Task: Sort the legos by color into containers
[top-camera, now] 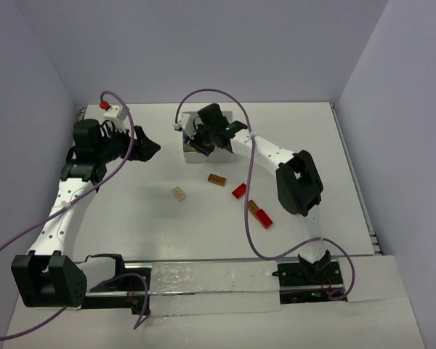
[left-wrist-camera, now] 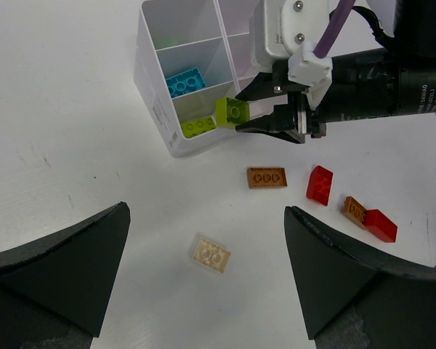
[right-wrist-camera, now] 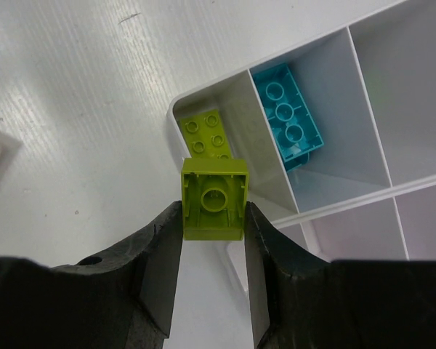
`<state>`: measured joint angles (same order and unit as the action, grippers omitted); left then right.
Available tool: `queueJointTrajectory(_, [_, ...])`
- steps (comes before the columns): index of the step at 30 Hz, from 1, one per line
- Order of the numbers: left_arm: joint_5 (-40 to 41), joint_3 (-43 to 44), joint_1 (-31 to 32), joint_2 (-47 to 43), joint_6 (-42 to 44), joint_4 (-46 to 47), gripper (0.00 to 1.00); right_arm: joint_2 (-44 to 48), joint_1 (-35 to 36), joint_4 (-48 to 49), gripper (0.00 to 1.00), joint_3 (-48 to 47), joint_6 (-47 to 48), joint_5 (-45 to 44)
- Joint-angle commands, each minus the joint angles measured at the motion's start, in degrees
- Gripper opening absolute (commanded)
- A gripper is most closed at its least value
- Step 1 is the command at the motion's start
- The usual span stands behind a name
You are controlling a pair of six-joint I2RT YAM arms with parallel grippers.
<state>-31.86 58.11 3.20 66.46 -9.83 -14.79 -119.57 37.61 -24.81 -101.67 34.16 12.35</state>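
Observation:
My right gripper (right-wrist-camera: 214, 218) is shut on a lime square brick (right-wrist-camera: 214, 200), held stud-side down just above the near corner of the white six-compartment tray (right-wrist-camera: 261, 156). The corner compartment below holds another lime brick (right-wrist-camera: 207, 134); the one beside it holds a cyan brick (right-wrist-camera: 287, 113). In the left wrist view the held brick (left-wrist-camera: 232, 112) hangs at the tray's edge (left-wrist-camera: 149, 80). On the table lie a tan brick (left-wrist-camera: 211, 253), an orange-brown brick (left-wrist-camera: 267, 177), a red brick (left-wrist-camera: 320, 185), and an orange-brown (left-wrist-camera: 354, 209) and red (left-wrist-camera: 380, 225) pair. My left gripper (left-wrist-camera: 207, 211) is open and empty, high above the table.
In the top view the tray (top-camera: 191, 149) sits mid-table towards the back under the right gripper (top-camera: 203, 142), and the left gripper (top-camera: 149, 149) hovers to its left. The loose bricks lie in front of the tray. Purple cables loop over both arms.

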Motion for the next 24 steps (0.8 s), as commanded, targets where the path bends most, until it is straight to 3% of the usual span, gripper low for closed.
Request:
queueJointTrajectory(1, [0.13,1.12,-0.56,-0.08,0.07,2.23,0.97,-1.76,0.73,3.01,0.31,-3.72,0.59,-1.61])
queueJointTrajectory(10, [0.72,1.55,-0.67,0.34,0.05,1.76,0.98,-3.91,0.91,3.69,0.42,-5.78,1.26,-3.86])
queueJointTrajectory(17, [1.18,1.6,-0.74,0.34,-0.39,1.58,0.99,-4.28,1.09,3.46,0.75,-6.61,0.54,-4.79])
queueJointTrajectory(24, [1.68,2.19,-0.83,-0.04,-0.78,0.9,0.99,-0.05,1.15,2.47,0.7,-4.91,-1.76,-3.86])
